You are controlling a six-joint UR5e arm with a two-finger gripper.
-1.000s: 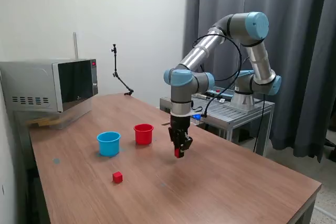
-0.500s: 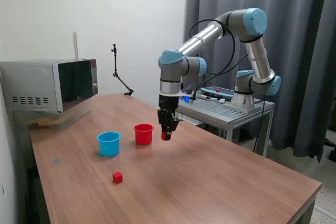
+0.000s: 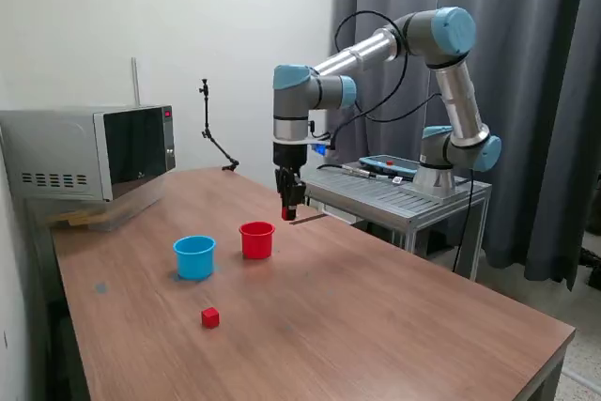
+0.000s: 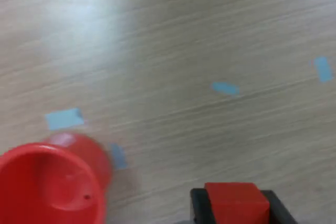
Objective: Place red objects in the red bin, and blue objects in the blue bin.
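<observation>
My gripper (image 3: 289, 213) is shut on a small red cube (image 3: 288, 214), held in the air above and to the exterior view's right of the red bin (image 3: 256, 239). In the wrist view the red cube (image 4: 234, 201) sits between the black fingers (image 4: 198, 206), and the red bin (image 4: 52, 184) shows open and seemingly empty beside it. The light blue bin (image 3: 194, 256) stands on the table to the exterior view's left of the red one. A second red cube (image 3: 210, 317) lies on the table in front of the two bins. No blue cubes show.
A microwave (image 3: 94, 152) stands at the table's far corner on the exterior view's left, with a thin black stand (image 3: 214, 138) behind the table. A metal cart (image 3: 406, 196) holding the arm's base sits past the table's far edge. Small blue tape marks (image 4: 63, 118) dot the wooden table (image 3: 394, 326).
The arm has lifted the red cube and carried it toward the exterior view's left and farther back, from low over the table's middle to above the red bin's side.
</observation>
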